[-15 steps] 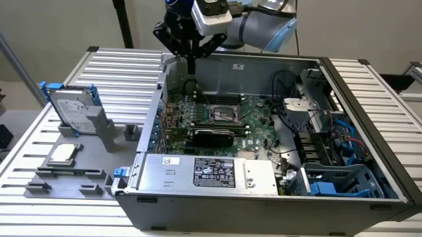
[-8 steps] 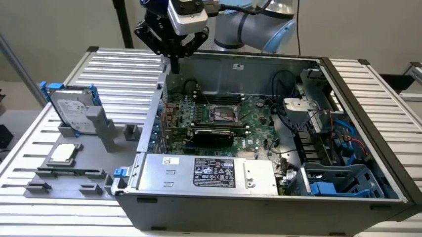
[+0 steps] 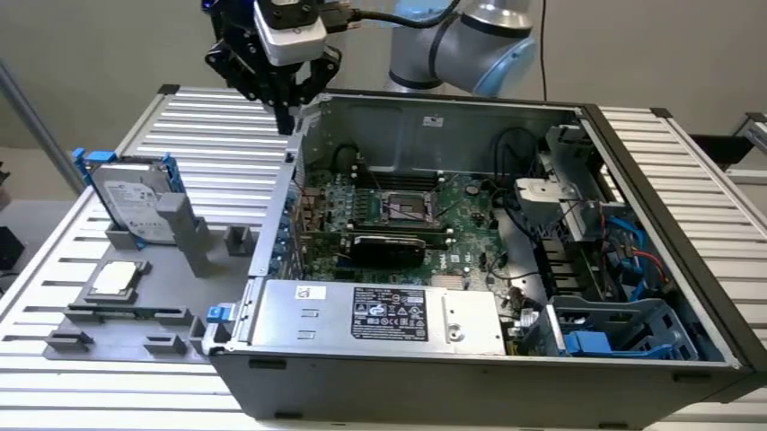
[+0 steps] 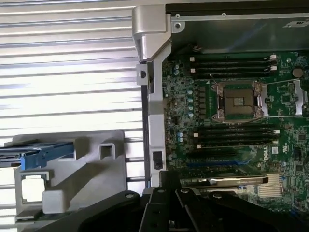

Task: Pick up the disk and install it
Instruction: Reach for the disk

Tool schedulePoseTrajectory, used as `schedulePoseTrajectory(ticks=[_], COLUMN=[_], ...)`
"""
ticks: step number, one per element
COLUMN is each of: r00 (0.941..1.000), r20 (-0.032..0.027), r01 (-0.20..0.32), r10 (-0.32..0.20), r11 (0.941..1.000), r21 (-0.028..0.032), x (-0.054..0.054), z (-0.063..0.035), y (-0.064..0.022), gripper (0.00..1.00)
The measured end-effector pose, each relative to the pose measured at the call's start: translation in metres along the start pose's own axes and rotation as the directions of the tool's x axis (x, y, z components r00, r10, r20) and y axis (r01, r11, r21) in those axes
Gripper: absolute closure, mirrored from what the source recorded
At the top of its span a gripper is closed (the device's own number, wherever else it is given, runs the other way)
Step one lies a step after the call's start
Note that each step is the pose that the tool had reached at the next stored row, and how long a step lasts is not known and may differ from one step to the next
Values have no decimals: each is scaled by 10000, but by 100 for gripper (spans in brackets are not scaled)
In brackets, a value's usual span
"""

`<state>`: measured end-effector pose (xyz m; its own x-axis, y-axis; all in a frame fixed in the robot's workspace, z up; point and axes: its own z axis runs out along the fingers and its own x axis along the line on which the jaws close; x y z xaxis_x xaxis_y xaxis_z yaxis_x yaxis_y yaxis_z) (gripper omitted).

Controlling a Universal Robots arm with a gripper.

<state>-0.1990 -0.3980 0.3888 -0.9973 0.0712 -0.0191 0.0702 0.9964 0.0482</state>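
Note:
The disk (image 3: 132, 202) stands on edge in a grey holder (image 3: 180, 235) at the exterior view's left, outside the computer case. It is silver-grey with a white label and a blue carrier frame. In the wrist view its blue carrier (image 4: 43, 155) shows edge-on in the holder (image 4: 91, 159). My gripper (image 3: 287, 121) hangs high above the case's back left corner, well behind and above the disk, touching nothing. Its fingers look shut and hold nothing.
The open computer case (image 3: 653, 193) holds a green motherboard (image 3: 396, 215), a silver power supply with a black label (image 3: 377, 314) and a blue drive bay (image 3: 599, 337). A small square silver chip (image 3: 114, 278) lies in the grey fixture. Everything rests on a slatted metal table (image 3: 72, 377).

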Motion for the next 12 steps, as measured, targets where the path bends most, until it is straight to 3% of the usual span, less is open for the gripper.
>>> schedulePoseTrajectory(ticks=[12], r00=[10000], r20=[0], r01=[1], r10=[-1], r11=[10000], r21=[3], x=[548], z=[41], y=[-13], gripper=[100])
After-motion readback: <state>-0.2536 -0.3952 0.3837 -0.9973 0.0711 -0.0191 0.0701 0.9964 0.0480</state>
